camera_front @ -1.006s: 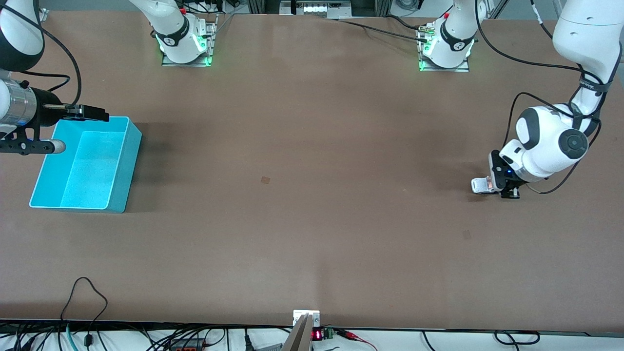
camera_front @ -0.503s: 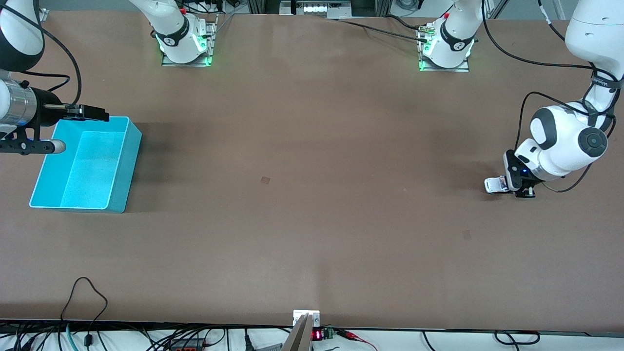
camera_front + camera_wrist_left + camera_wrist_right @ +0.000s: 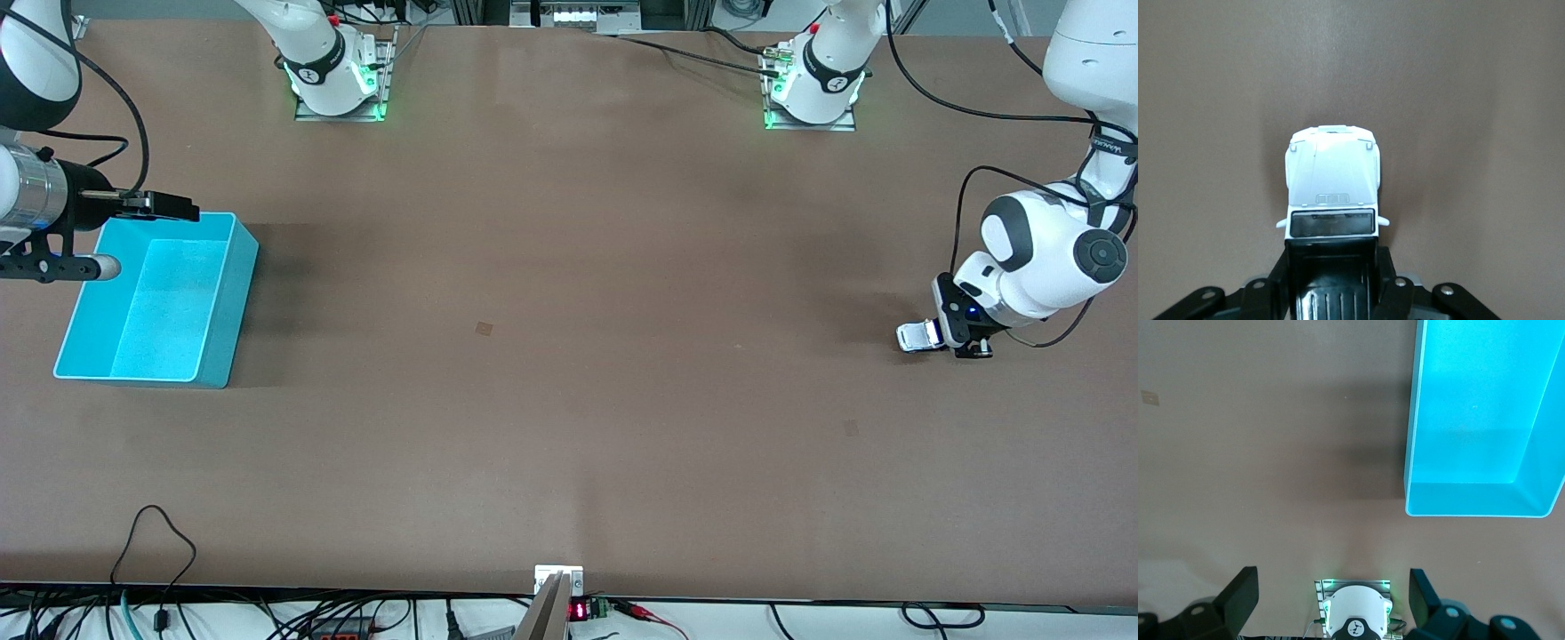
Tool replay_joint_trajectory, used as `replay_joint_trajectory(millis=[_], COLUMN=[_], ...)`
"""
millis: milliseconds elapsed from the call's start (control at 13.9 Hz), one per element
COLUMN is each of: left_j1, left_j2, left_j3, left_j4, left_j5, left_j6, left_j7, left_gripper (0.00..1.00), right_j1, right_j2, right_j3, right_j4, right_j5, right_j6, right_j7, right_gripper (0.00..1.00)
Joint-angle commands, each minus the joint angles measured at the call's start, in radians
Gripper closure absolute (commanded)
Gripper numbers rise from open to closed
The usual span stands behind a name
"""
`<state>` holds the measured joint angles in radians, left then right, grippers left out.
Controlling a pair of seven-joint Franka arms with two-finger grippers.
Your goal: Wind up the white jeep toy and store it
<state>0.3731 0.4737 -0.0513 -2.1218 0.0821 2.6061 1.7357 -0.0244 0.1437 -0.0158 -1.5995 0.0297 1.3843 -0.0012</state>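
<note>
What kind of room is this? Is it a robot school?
Probably a robot lab. Two robot arms are bolted to a big brown table, with cables and electronics along its edges. The left gripper holds a white jeep toy, and the right gripper waits open over a turquoise bin.

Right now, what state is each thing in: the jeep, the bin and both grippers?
white jeep toy: upright on the table at the left arm's end, gripped at its rear.
left gripper: shut on the white jeep toy, down at table level.
turquoise bin: upright, open-topped, nothing in it, at the right arm's end.
right gripper: open, holding nothing, waiting over the bin's rim.
</note>
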Motion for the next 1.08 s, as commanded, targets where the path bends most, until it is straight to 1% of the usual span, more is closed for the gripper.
replay_joint_trajectory(millis=[0, 575, 647, 719, 790, 862, 934, 1006], left_j1=[0.038, 0.078, 0.079, 0.079, 0.078, 0.079, 0.082, 0.078], left_j2=[0.062, 0.063, 0.062, 0.059, 0.053, 0.034, 0.001, -0.063], left_j3=[-0.002, -0.002, -0.004, -0.004, -0.007, -0.031, -0.05, -0.079], left_j4=[-0.001, 0.016, 0.016, 0.016, 0.016, 0.016, 0.016, 0.017], left_j5=[0.028, 0.028, 0.028, 0.028, 0.027, 0.015, 0.013, 0.013], left_j6=[0.003, 0.003, 0.003, 0.003, 0.002, -0.001, -0.017, -0.099], left_j7=[0.013, 0.093, 0.094, 0.1, 0.096, 0.091, 0.096, 0.096], left_gripper=[0.95, 0.95, 0.93, 0.85, 0.63, 0.22, 0.0, 0.0], right_j1=[-0.006, -0.008, -0.008, -0.008, -0.008, -0.008, -0.008, -0.008], right_j2=[0.002, 0.002, 0.002, 0.002, 0.002, 0.002, 0.002, 0.002], right_j3=[0.002, 0.003, 0.002, 0.002, 0.003, 0.002, 0.002, 0.003], right_j4=[0.009, 0.009, 0.009, 0.009, 0.009, 0.009, 0.009, 0.009], right_j5=[0.015, 0.015, 0.015, 0.015, 0.015, 0.016, 0.016, 0.015], right_j6=[-0.027, -0.037, -0.039, -0.044, -0.044, -0.044, -0.044, -0.044], right_j7=[0.003, 0.006, 0.006, 0.009, 0.009, 0.009, 0.009, 0.009], right_gripper=[0.0, 0.0, 0.0, 0.0, 0.0, 0.0, 0.0, 0.0])
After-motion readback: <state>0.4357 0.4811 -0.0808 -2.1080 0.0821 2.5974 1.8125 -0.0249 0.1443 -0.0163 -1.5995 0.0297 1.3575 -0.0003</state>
